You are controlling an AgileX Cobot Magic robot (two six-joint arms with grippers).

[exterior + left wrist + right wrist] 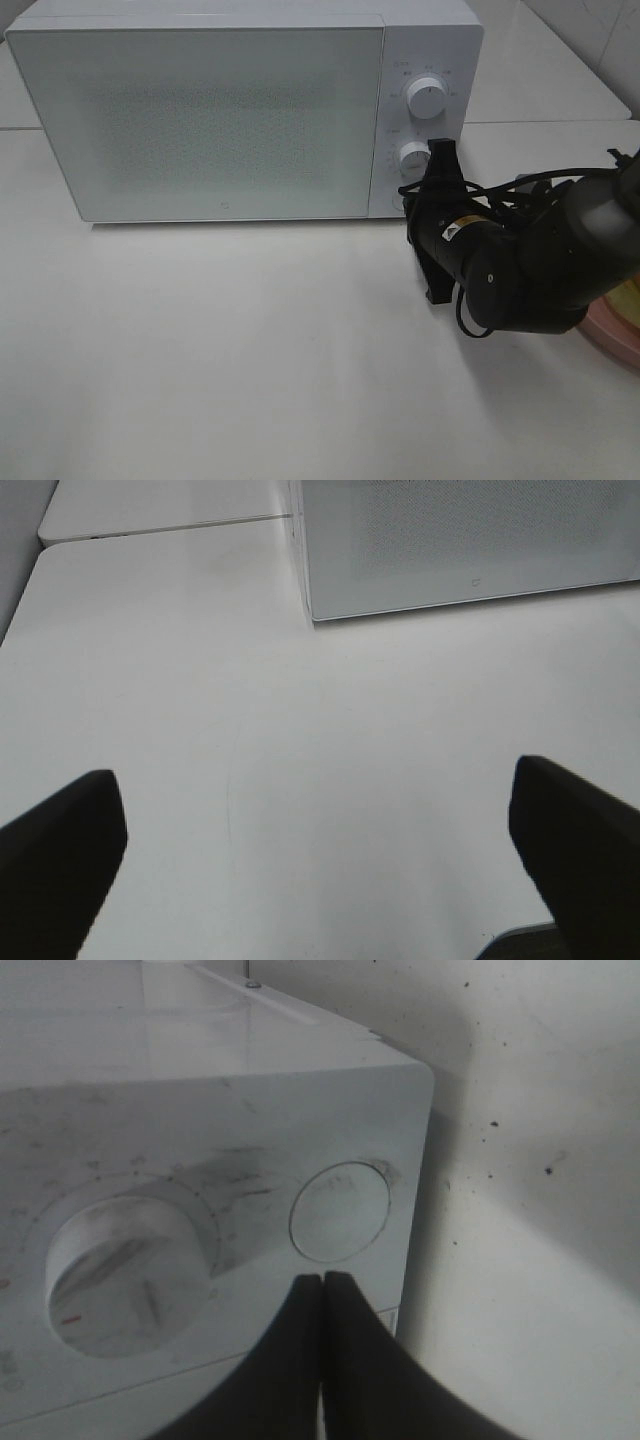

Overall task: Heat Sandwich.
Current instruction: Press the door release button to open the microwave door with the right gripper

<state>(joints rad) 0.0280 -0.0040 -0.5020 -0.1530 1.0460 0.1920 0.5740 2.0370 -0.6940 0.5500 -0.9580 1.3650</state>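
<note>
Our right tool [322, 1278], shut and empty, hovers just beside the round button [340, 1212]; we fear an off-centre push skids it onto the dial [125, 1270].

White surface [250, 350], plain, with a seam visible towards the rear. A white microwave [220, 110] stands on it at the back, door closed. A pink plate [622, 330] rests at the right edge, only partly in view.

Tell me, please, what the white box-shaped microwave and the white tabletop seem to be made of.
The white box-shaped microwave looks like smooth plastic or painted metal, its shell faintly glossy. The white tabletop looks like matte laminate, perhaps stone: flat, uniform, with a seam.
</note>
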